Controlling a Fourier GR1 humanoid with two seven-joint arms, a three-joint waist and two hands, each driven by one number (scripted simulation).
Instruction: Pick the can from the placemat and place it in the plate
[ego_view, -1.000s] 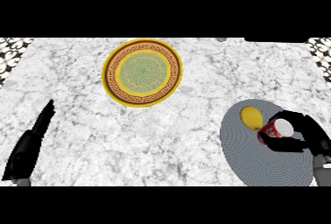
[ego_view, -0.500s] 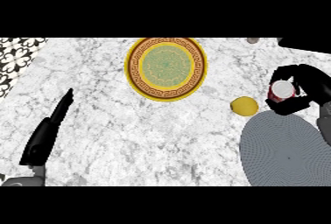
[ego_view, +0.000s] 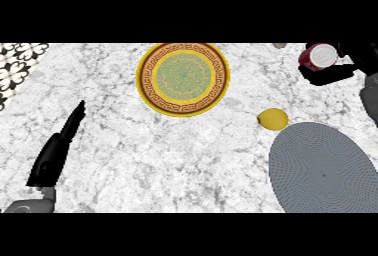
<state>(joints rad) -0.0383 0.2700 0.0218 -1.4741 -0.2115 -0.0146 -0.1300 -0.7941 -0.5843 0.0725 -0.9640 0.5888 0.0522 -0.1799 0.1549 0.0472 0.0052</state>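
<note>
The can (ego_view: 319, 56), red with a white top, is lifted off the counter at the upper right, with my right hand (ego_view: 341, 70) curled round it. The round plate (ego_view: 183, 79), yellow-rimmed with a brown patterned band and a green centre, lies at the top middle, to the left of the can. The grey oval placemat (ego_view: 325, 170) sits at the lower right with nothing on it. My left hand (ego_view: 57, 150) rests at the lower left with straight fingers, far from all of these.
A yellow lemon (ego_view: 272, 119) lies on the marble counter between the plate and the placemat, just off the mat's upper left edge. A black-and-white patterned surface (ego_view: 16, 62) borders the counter at the upper left.
My right hand has lifted the can off the placemat and carried it up and away from the mat. The view has shifted, so the plate and mat sit differently in it.
</note>
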